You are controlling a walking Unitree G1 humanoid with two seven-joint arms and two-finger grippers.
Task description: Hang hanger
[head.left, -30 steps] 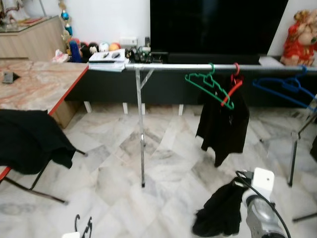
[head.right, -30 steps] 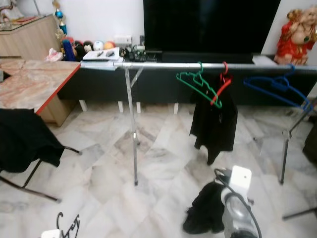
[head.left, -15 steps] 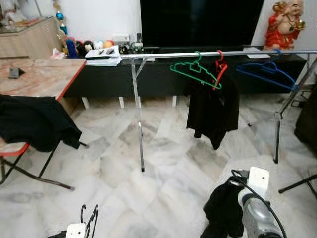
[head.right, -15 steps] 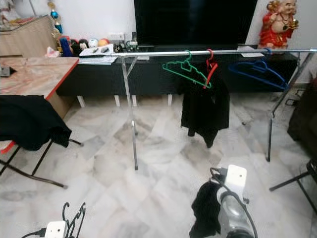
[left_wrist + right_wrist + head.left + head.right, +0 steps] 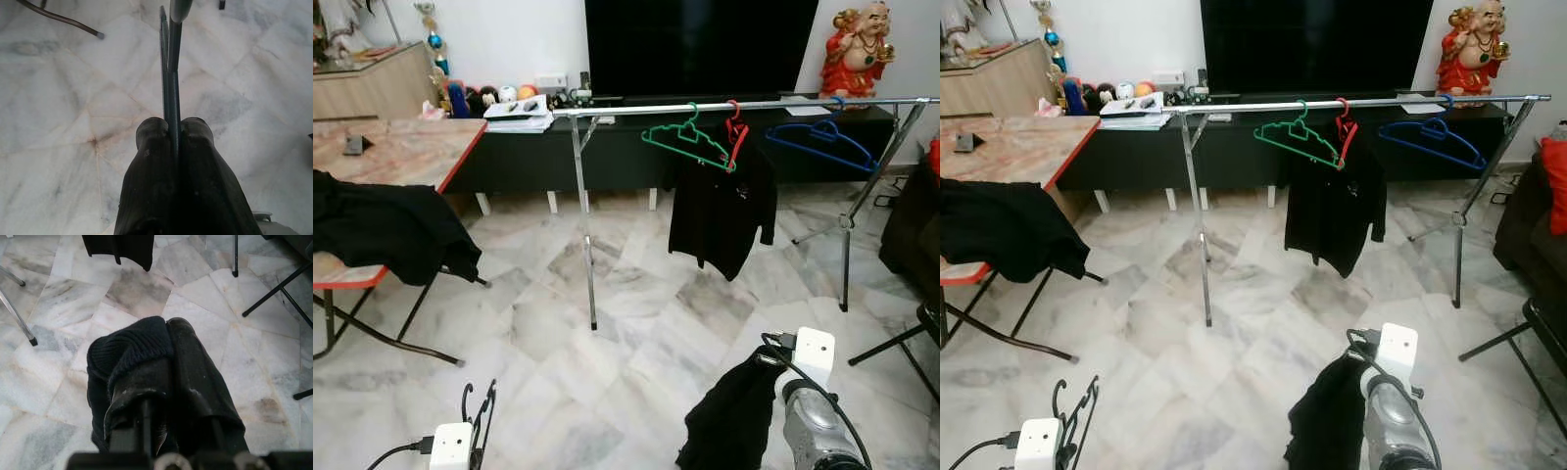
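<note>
A dark hanger (image 5: 170, 73) is pinched edge-on between the closed fingers (image 5: 151, 147) of the left claw (image 5: 172, 128), low over the marble floor (image 5: 636, 333); in the head views its hook (image 5: 480, 416) is seen above the left wrist. The right claw (image 5: 168, 340) is clamped on a black garment (image 5: 729, 421), which drapes down beside the right arm, above the floor.

A steel rail (image 5: 636, 109) is seen across the room. On it are hung a green hanger (image 5: 686, 143), bare; a red hanger (image 5: 735, 132) carrying a black shirt (image 5: 717, 211); and a blue hanger (image 5: 818, 145), bare. Green and red hooks sit near each other; blue is farther right.

At left, more black cloth (image 5: 391, 230) lies draped over the edge of a marble-patterned surface (image 5: 406, 152).
</note>
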